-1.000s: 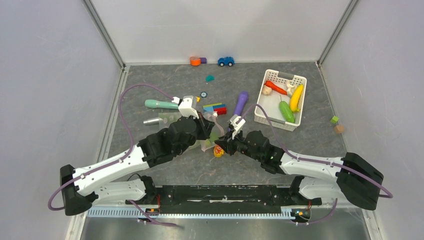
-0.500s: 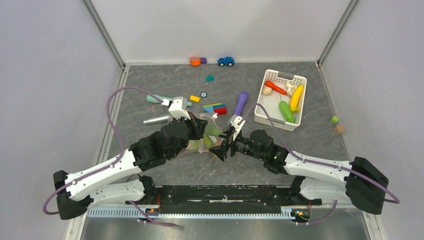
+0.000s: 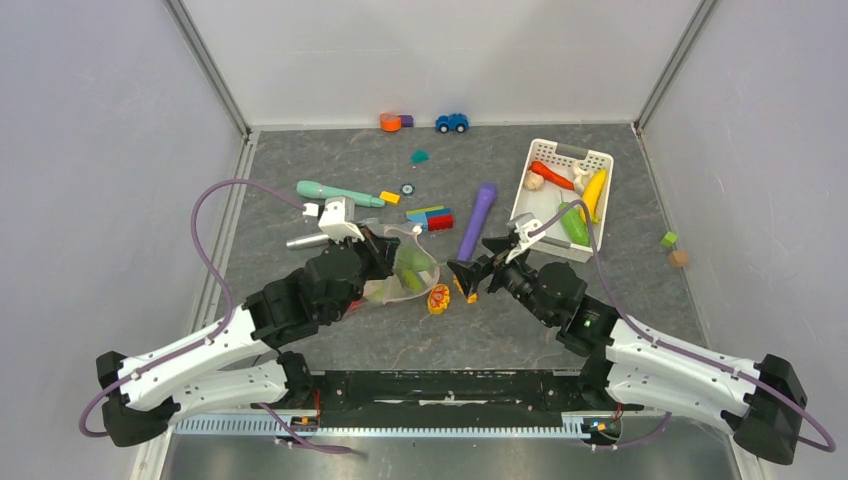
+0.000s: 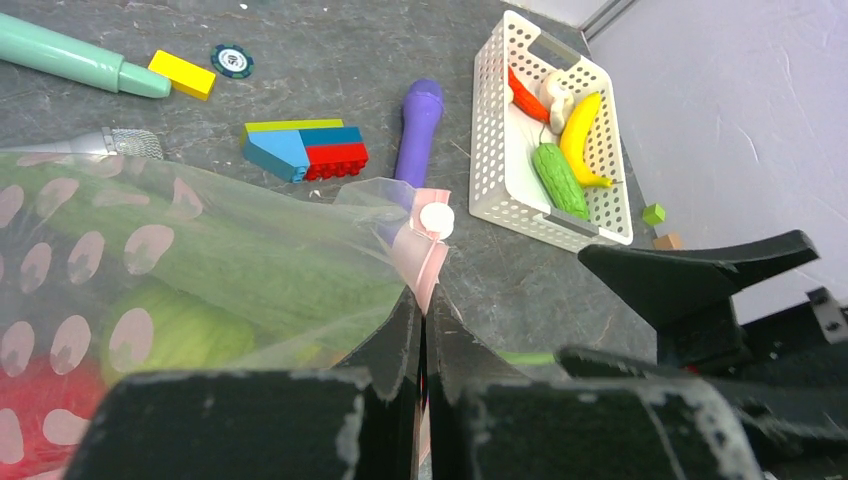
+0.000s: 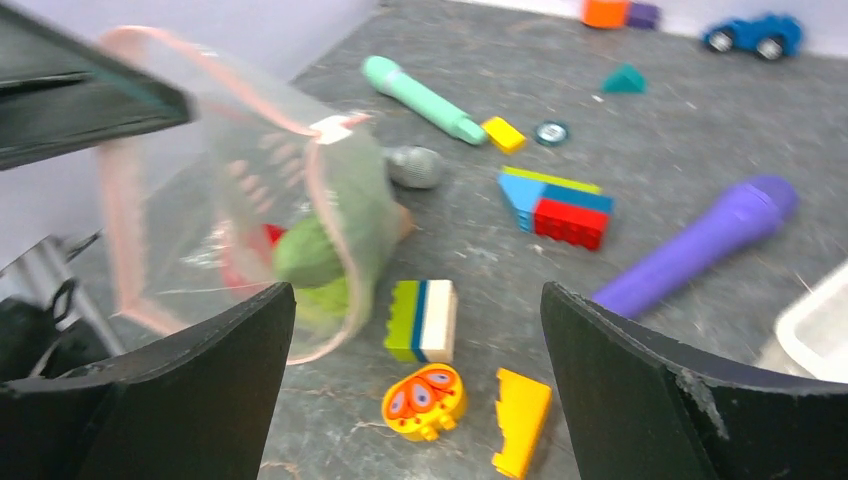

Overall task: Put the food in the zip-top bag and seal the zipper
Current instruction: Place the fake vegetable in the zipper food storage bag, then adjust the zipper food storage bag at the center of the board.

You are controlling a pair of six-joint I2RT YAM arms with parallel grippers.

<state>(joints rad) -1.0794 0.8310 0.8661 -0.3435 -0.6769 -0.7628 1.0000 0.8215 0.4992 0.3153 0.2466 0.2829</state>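
Shifted since 0.5 s ago: R gripper [image 3: 478,258], swung off zip-top bag [image 3: 405,268] and closer to white basket [image 3: 600,160]; L gripper [image 3: 385,248] and bag dragged a bit further from basket.

Top view: R jaws spread apart, holding nothing, just left of basket, beside lower end of purple stick [image 3: 477,220]. L gripper well left of basket, pinched on bag edge. Green food visible inside bag. In basket: carrot [image 3: 552,175], banana [image 3: 594,193], bumpy green veg [image 3: 572,222], small beige piece [image 3: 534,181].

L wrist view: L gripper [image 4: 422,330] pressed together, clamped on pink zipper [image 4: 428,262] at bag corner. Thru dotted plastic of bag [image 4: 120,230]: long green veg [image 4: 250,250], round cabbage [image 4: 170,330], smth red at bottom left. Basket [image 4: 500,150] up right w/ carrot [image 4: 520,90], banana [image 4: 578,150], bumpy green veg [image 4: 558,180] inside.

R wrist view: R gripper [image 5: 415,290] wide apart, nothing btw fingers [image 5: 230,350]. Bag [image 5: 200,180] far left of basket corner [image 5: 815,330], mouth gaping, zipper [image 5: 325,200] looping round opening. Cabbage [image 5: 310,255] and tomato [image 5: 270,235] inside. Purple stick [image 5: 710,240] just left of basket.
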